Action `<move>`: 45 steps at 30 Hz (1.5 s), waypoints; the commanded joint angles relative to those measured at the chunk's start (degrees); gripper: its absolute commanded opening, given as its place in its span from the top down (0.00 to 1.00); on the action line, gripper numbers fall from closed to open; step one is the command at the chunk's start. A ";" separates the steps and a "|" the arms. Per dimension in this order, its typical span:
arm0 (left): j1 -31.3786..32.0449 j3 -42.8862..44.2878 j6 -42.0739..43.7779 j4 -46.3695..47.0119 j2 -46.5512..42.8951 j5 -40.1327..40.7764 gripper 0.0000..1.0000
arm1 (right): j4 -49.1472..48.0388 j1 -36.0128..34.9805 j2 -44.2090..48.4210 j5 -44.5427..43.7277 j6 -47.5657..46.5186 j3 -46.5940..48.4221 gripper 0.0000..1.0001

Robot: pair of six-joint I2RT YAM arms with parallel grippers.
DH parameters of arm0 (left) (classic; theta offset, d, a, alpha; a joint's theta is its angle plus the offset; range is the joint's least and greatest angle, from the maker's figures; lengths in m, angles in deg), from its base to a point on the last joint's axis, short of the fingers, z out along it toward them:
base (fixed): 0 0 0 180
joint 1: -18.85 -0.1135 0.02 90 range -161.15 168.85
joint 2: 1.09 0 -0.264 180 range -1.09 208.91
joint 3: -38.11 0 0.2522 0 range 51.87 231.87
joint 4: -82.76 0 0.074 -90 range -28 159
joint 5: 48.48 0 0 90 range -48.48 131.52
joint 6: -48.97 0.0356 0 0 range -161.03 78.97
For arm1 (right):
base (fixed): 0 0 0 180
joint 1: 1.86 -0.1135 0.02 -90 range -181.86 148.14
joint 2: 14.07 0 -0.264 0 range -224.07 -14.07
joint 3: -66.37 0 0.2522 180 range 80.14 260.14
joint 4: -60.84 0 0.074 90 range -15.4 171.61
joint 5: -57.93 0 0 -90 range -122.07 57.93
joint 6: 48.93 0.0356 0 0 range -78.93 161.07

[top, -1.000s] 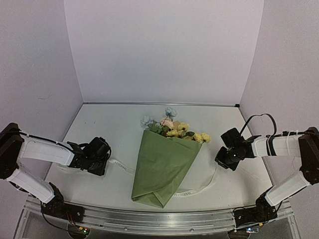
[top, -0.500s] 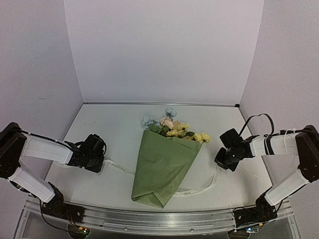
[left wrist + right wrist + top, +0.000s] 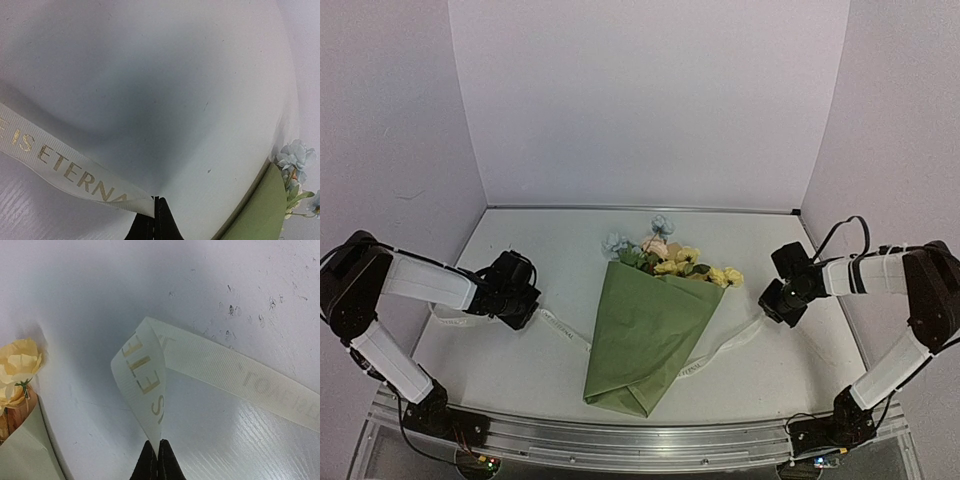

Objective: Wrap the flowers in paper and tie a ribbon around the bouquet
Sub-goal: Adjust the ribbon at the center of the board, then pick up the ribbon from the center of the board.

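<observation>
The bouquet [image 3: 642, 340] lies at the middle of the desk [image 3: 520, 250], its narrow paper tip toward 6 o'clock. The flowers [image 3: 672, 260] spill out of the wide rim toward 12 and 1 o'clock. At 9 o'clock, the left end effector [image 3: 528, 308] has its fingers pressed together, pinching the ribbon [image 3: 725, 345] at one end. At 3 o'clock, the right end effector [image 3: 776, 304] is likewise pinched shut on the other end, where the ribbon folds into a loop. Between them the ribbon runs across the desk and seems to pass beneath the cone's lower half, though the paper [image 3: 620, 380] hides that stretch.
</observation>
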 commanded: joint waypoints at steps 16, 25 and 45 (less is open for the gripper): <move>-8.57 2.18 18.26 -2.72 -0.75 -11.62 1.00 | 5.18 2.41 8.06 -6.03 -2.18 -2.49 1.00; -8.23 -0.23 22.69 -4.42 -4.14 -16.76 0.88 | 5.12 0.63 12.10 -1.06 -1.09 -7.43 0.74; -2.09 6.43 31.90 -16.71 -15.75 -9.94 0.21 | -8.73 -14.27 5.51 9.99 1.19 0.47 0.35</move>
